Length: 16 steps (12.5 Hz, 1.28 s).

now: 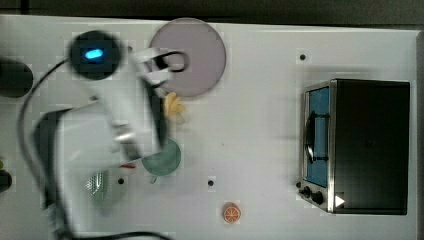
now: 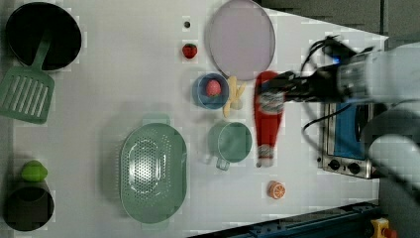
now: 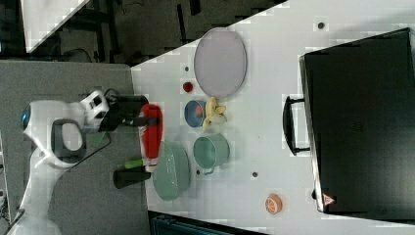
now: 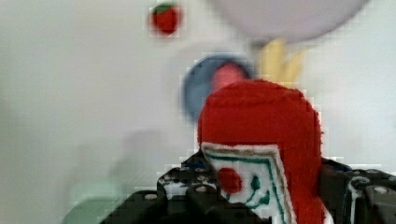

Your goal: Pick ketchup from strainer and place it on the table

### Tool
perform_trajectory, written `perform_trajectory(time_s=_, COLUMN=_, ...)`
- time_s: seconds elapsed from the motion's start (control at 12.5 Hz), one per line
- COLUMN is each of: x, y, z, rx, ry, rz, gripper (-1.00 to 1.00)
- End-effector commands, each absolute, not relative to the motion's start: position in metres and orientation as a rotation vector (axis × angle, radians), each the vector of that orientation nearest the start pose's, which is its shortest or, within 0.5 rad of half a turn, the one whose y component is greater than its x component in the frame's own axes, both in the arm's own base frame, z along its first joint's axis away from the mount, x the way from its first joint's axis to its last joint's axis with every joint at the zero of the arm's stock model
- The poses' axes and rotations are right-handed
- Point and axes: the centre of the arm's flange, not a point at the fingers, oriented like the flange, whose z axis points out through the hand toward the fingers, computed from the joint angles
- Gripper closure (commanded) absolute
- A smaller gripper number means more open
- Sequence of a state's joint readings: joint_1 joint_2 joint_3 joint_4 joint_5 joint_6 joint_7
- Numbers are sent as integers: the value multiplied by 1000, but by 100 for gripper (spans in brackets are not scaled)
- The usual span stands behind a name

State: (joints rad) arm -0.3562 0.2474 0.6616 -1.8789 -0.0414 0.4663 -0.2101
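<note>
Overhead, in the top view, the white worktop runs to a dark strip along the top edge. A grey-lilac plate lies bare, a black-and-steel toaster oven stands at the top view's right, and an orange slice lies near the bottom edge. The white arm covers most of the strainer and part of the teal cup.

Next, the left view shows the strainer empty, and the teal cup beside it empty too. A blue bowl holds a pink piece, with a banana touching its rim and a strawberry apart. The ketchup hangs lengthwise in the air, well clear of the strainer, pinched by the gripper at its wide end, cap toward the bottom edge. A black bowl with a green spatula lies near the frame's edge.

Then the right view has the ketchup just inside the worktop's edge.

Close up, the wrist view shows black fingers clamping the bottle's labelled body; everything behind is blurred.
</note>
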Motion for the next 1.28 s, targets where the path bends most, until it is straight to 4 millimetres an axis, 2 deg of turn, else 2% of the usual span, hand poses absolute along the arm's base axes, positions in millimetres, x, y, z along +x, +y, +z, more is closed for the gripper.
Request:
perform_trajectory(time_s=0.08, x=605, y=43, z=401, rx=-3022, ry=425, rz=102, gripper=-18)
perform_trajectory(time_s=0.24, x=602, y=-8, z=379, rx=-3023, ry=492, rz=151, gripper=-18)
perform_trajectory(time_s=0.32, x=598, y=-28, z=367, rx=-3019, ry=545, rz=179, gripper=-18)
perform_trajectory(time_s=0.48, x=587, y=-52, z=343, rx=-3013, ry=614, rz=202, gripper=-18)
perform_trajectory(time_s=0.64, x=577, y=-57, z=315, rx=-3009, ry=634, rz=171, gripper=-18)
perform_trajectory(time_s=0.96, x=547, y=-48, z=249, rx=-2993, ry=629, rz=205, gripper=-18)
perform_trajectory(time_s=1.12, x=540, y=-45, z=221, rx=-2975, ry=631, rz=218, gripper=-18)
perform_trajectory(time_s=1.2, x=539, y=-47, z=211, rx=-2967, ry=638, rz=208, gripper=-25)
perform_trajectory(time_s=1.28, x=537, y=-49, z=202, rx=-2962, ry=646, rz=204, gripper=-44)
